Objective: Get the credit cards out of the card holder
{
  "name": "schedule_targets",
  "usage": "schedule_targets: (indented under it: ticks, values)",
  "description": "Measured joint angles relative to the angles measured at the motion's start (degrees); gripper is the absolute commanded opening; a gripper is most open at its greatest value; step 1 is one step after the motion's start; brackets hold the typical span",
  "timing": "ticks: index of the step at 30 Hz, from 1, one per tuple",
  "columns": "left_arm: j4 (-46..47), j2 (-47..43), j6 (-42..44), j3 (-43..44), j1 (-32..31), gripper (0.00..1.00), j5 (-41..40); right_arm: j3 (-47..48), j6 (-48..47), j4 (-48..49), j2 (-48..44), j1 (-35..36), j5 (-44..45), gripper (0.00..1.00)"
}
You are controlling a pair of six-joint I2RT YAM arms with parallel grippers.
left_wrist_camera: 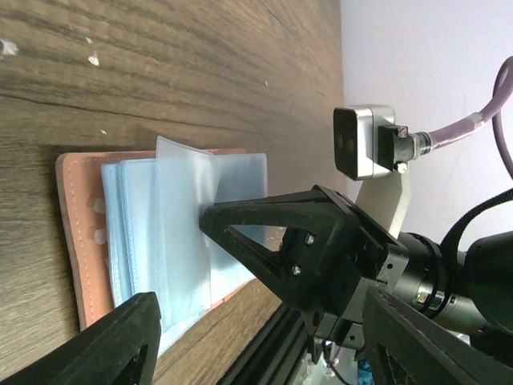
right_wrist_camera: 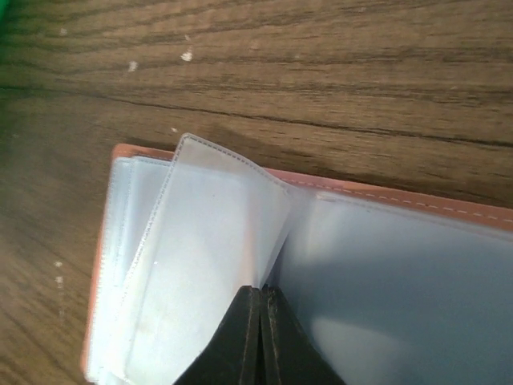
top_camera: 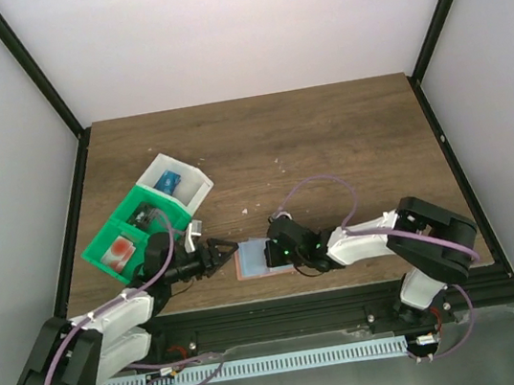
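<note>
The card holder [top_camera: 251, 260] lies open on the table near the front edge, with light blue clear sleeves and a salmon edge [left_wrist_camera: 76, 241]. One sleeve [right_wrist_camera: 200, 241] stands lifted. My right gripper [right_wrist_camera: 261, 293] is shut, its tips pinching the middle of that sleeve by the fold. My left gripper [left_wrist_camera: 178, 261] is open just left of the holder, its fingers [left_wrist_camera: 264, 233] over the sleeves. The sleeves that show hold no card. A red and white card [top_camera: 122, 249] lies in the green tray. A blue card [top_camera: 171, 180] lies in the white tray.
The green tray [top_camera: 109, 236] and the white tray [top_camera: 196, 184] stand side by side at the left, behind my left arm. A dark thing [top_camera: 147, 216] lies in the green tray's far compartment, too small to identify. The table's front rail runs close under the holder.
</note>
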Motion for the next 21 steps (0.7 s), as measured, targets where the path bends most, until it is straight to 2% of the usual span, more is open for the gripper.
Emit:
schedule_targets:
  ticks: [10, 21]
  values:
    - [9.0, 6.2, -3.6, -0.7, -1.2, 0.73, 2.1, -8.0, 5.3, 14.9, -0.6, -3.3, -9.0, 0.0]
    - [16.1, 14.7, -4.5, -0.7, -2.9, 0.73, 2.5, -9.6, 8.7, 22.3, -0.4, -3.9, -14.1, 0.0]
